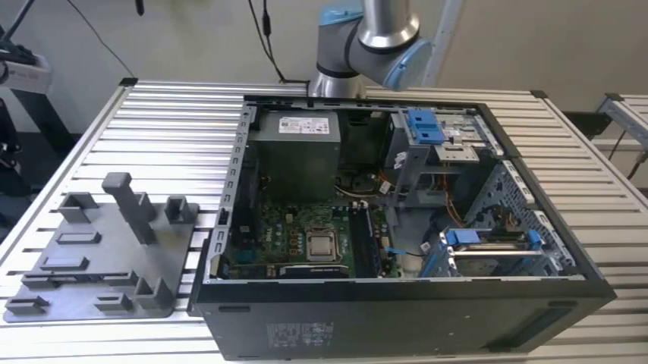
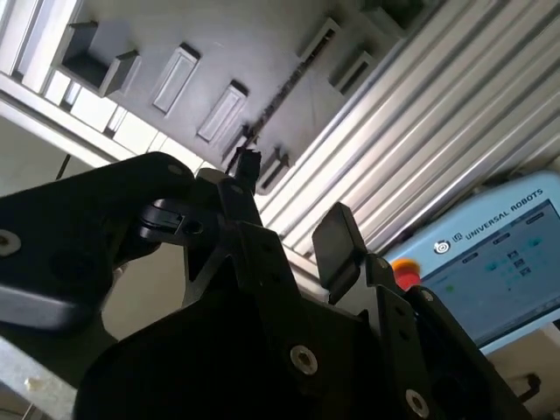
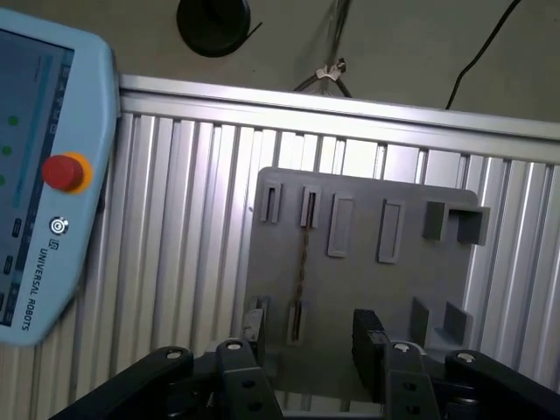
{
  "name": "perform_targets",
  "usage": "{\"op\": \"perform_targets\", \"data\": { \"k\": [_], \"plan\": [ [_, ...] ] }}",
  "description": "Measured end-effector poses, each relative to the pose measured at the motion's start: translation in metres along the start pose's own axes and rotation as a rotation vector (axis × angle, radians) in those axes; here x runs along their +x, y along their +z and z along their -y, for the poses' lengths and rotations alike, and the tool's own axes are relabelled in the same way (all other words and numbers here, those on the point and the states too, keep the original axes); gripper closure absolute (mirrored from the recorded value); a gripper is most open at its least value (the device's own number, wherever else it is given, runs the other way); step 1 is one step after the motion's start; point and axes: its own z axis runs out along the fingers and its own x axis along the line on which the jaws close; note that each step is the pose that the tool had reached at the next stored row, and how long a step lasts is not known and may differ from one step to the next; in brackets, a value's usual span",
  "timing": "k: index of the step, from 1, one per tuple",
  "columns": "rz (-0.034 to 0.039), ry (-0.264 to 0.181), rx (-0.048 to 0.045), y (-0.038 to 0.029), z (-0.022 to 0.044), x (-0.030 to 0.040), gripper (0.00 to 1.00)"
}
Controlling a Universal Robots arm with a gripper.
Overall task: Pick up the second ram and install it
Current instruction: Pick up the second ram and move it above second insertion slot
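Observation:
The second ram (image 3: 301,262) is a slim dark strip seen edge-on, standing in a slot of the grey fixture plate (image 3: 367,289). In the second wrist view the ram (image 2: 278,98) runs slantwise across the same plate (image 2: 175,35). My gripper (image 3: 311,343) hovers above the plate, open, with one of its black fingers (image 3: 368,347) on each side of the ram's line. Nothing is between the fingers (image 2: 336,241), and the gripper (image 2: 293,206) is clear of the stick. In the exterior view the arm (image 1: 369,34) rises behind the open computer case (image 1: 405,296).
A teach pendant (image 3: 44,175) with a red button lies on the slatted aluminium table (image 3: 175,219) beside the plate. The case holds a motherboard (image 1: 303,235) with a silver processor (image 1: 322,245), a power supply (image 1: 294,152) and blue drive brackets (image 1: 426,125). Grey posts (image 1: 127,205) stand on the plate.

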Motion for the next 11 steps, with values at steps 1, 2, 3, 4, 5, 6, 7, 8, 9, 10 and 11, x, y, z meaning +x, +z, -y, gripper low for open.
{"op": "perform_targets", "data": {
  "k": [1,2,3,4,5,6,7,8,9,10,11],
  "plan": [
    [0.0,0.0,0.0,0.0008,0.0,-0.0001,0.47],
    [0.0,0.0,-0.0001,0.0012,0.0,-0.0002,0.47],
    [-0.0001,0.0,-0.0001,0.0015,0.0,-0.0002,0.47],
    [-0.0001,0.0,-0.0001,0.0018,0.0,-0.0002,0.47],
    [-0.0001,0.0,-0.0002,0.002,0.0,-0.0003,0.47],
    [0.0,0.0,-0.0002,0.0023,0.0,-0.0003,0.47],
    [0.0,0.0,-0.0001,0.0025,0.0,-0.0003,0.47],
    [0.0,0.0,0.0,0.0028,0.0,-0.0005,0.47],
    [0.0,0.0,-0.0002,0.003,0.0,-0.0005,0.47],
    [0.0,0.0,-0.0001,0.0033,0.0,-0.0005,0.47],
    [0.0001,0.0,0.0,0.0036,0.0,-0.0005,0.47]
  ]
}}
